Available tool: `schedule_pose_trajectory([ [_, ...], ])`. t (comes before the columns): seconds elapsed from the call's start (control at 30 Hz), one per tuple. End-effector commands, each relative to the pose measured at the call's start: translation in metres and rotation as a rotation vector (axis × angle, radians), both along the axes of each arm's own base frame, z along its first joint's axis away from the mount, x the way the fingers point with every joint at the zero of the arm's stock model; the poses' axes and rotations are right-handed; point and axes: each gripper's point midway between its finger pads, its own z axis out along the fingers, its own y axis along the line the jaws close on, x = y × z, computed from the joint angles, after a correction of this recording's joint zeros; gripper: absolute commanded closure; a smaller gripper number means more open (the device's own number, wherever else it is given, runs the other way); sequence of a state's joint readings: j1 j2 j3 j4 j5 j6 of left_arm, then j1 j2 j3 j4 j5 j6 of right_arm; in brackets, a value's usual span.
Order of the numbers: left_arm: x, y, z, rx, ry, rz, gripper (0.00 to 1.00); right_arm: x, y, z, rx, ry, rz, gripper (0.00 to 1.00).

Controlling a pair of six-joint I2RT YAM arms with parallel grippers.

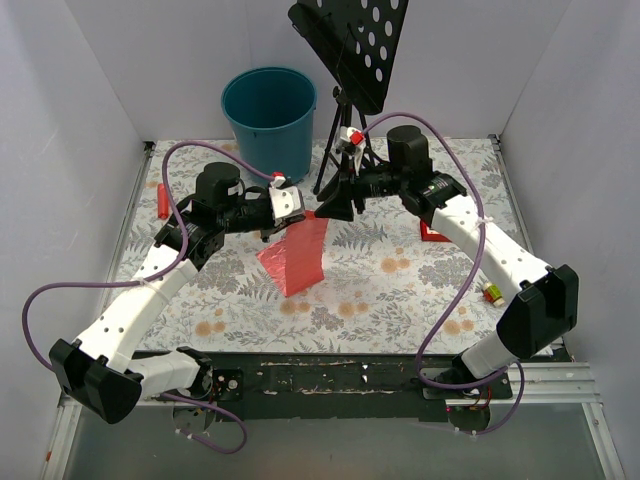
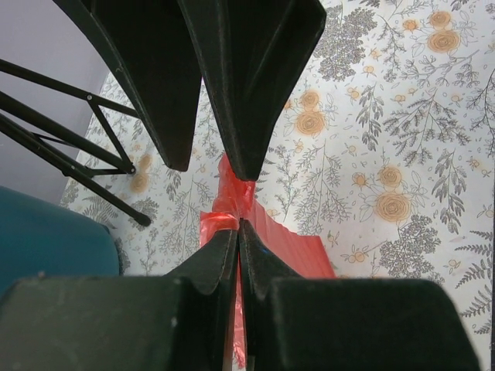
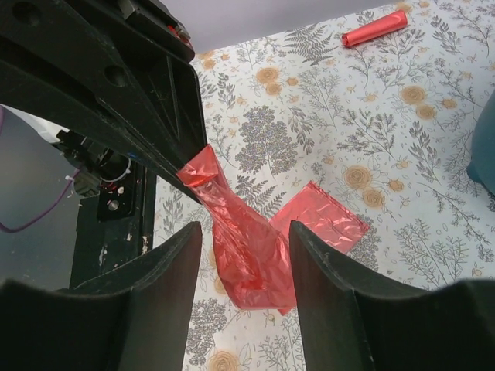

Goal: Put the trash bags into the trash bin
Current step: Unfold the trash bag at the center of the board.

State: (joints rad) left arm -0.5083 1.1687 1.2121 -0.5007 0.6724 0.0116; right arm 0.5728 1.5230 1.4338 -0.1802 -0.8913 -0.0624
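The trash bag [image 1: 298,255] is a thin translucent red film. My left gripper [image 1: 290,207] is shut on its top corner and holds it up, while its lower part hangs down in the air above the table. In the left wrist view the shut fingertips [image 2: 238,224] pinch the red film [image 2: 290,246]. My right gripper [image 1: 335,205] is open, facing the left one. In the right wrist view the bag [image 3: 251,251] hangs between its spread fingers [image 3: 162,301], untouched. The teal-blue trash bin [image 1: 268,110] stands at the back, left of centre, and shows in the left wrist view [image 2: 46,239].
A black music stand [image 1: 350,50] on tripod legs [image 2: 69,131] stands right of the bin. A small red cylinder [image 1: 160,200] lies at the left edge, also in the right wrist view [image 3: 375,28]. A red square toy [image 1: 435,233] and a small object [image 1: 492,293] lie on the right.
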Motion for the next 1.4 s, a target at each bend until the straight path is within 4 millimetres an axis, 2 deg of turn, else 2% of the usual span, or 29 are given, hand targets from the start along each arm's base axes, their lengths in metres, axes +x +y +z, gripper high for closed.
schedule_pose_trajectory([
  [0.0,-0.006,-0.005,0.026,-0.057,-0.030,-0.021,1.00,-0.003,0.006,0.006,0.016,-0.035,0.030,0.44],
  [0.13,-0.006,-0.006,0.029,-0.062,-0.034,-0.023,1.00,-0.005,0.009,0.000,0.005,-0.034,0.042,0.46],
  [0.2,-0.006,-0.006,0.028,-0.062,-0.033,-0.023,1.00,-0.005,0.010,-0.001,0.002,-0.037,0.038,0.53],
  [0.23,-0.005,-0.006,0.029,-0.064,-0.035,-0.020,1.00,-0.004,0.010,-0.002,-0.001,-0.041,0.034,0.69],
  [0.33,0.000,-0.006,0.030,-0.079,-0.018,0.008,1.00,0.002,0.008,-0.004,-0.019,-0.064,0.000,0.98],
  [0.43,0.004,-0.007,0.027,-0.083,0.022,0.033,0.88,0.006,0.003,0.002,-0.018,-0.070,-0.034,0.99],
  [0.6,0.000,-0.017,0.014,-0.103,0.092,-0.009,0.77,-0.010,0.001,0.014,0.033,-0.021,0.042,0.99],
  [0.73,0.008,-0.026,0.017,-0.149,0.100,-0.015,0.68,-0.018,-0.002,0.009,0.034,0.015,0.070,0.99],
  [0.83,0.010,-0.033,0.020,-0.166,0.112,-0.049,0.74,-0.018,-0.004,0.007,0.039,0.038,0.063,0.99],
  [0.93,0.009,-0.038,0.019,-0.173,0.134,-0.076,0.85,-0.014,-0.006,0.007,0.051,0.090,0.044,0.99],
  [1.07,0.003,-0.038,0.011,-0.147,0.162,-0.104,0.99,0.005,-0.016,0.010,0.066,0.139,-0.026,0.99],
  [1.2,-0.003,-0.037,0.008,-0.125,0.205,-0.116,1.00,0.026,-0.032,0.003,0.064,0.179,-0.117,0.99],
  [1.37,0.001,-0.035,0.006,-0.114,0.203,-0.091,1.00,0.037,-0.046,-0.008,0.049,0.205,-0.204,0.99],
])
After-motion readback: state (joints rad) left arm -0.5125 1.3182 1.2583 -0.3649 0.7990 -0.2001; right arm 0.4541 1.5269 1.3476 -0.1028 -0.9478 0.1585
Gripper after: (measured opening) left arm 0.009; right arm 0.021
